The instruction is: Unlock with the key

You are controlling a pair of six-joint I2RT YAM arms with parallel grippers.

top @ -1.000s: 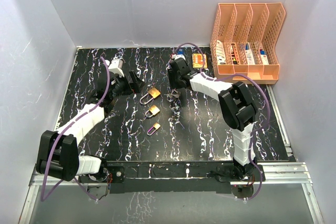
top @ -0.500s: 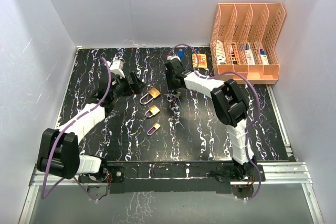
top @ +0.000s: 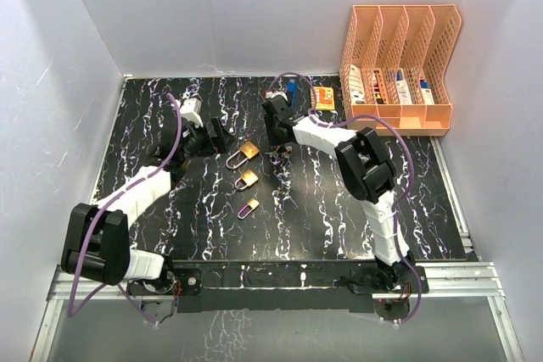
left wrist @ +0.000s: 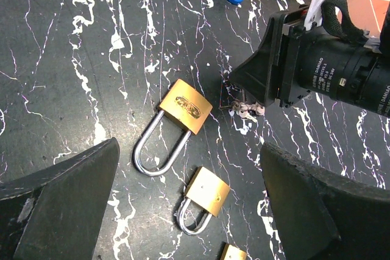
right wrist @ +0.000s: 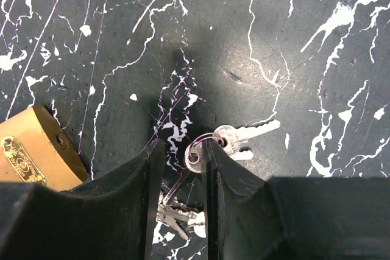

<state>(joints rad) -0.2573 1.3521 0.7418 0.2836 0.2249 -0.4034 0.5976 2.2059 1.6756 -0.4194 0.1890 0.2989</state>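
The right gripper [right wrist: 181, 158] has swung left onto the keys [right wrist: 244, 135] beside the biggest padlock [left wrist: 189, 106], fingers [right wrist: 137, 199] narrow about their ring [right wrist: 195, 151], grip uncertain; the left gripper [left wrist: 189, 148] hovers wide open, so pickup looks near.

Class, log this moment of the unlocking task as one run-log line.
phase: key pickup | right gripper: narrow, straddling keys, grip unconfirmed | left gripper: open, raised beside largest padlock
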